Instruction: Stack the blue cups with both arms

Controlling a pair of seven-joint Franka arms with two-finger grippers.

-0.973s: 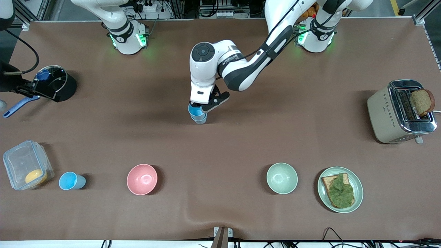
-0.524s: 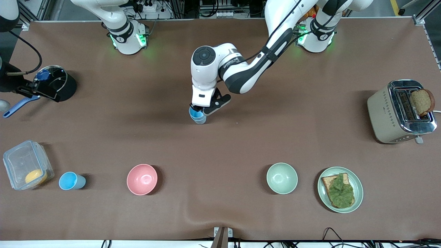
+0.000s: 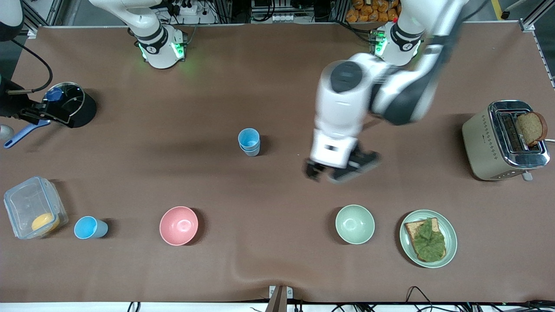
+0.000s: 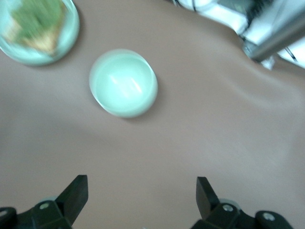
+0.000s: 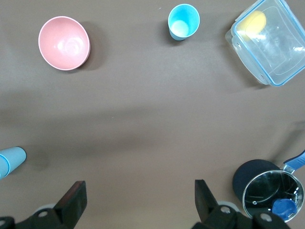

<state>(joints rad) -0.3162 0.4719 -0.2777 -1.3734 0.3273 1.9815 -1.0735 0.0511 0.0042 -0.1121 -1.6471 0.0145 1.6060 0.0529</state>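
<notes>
**Two cups nested, one loose cup left to collect**

Two blue cups sat nested as a stack [image 3: 249,142] mid-table. The third cup [image 3: 89,227] stood well apart from it, beside the plastic box [image 3: 34,207]. My left gripper [image 3: 336,171], fingers apart and empty, hung over bare table near the stack. My right gripper [image 5: 140,202], also spread, waited over the pot [image 3: 71,104]. Risk as I judged it: a hasty grab could tip that cup against the box.

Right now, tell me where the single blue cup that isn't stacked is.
In the front view, the lone blue cup stands upright toward the right arm's end of the table, between the clear container and the pink bowl, nearer the camera than the stacked cups.
</notes>
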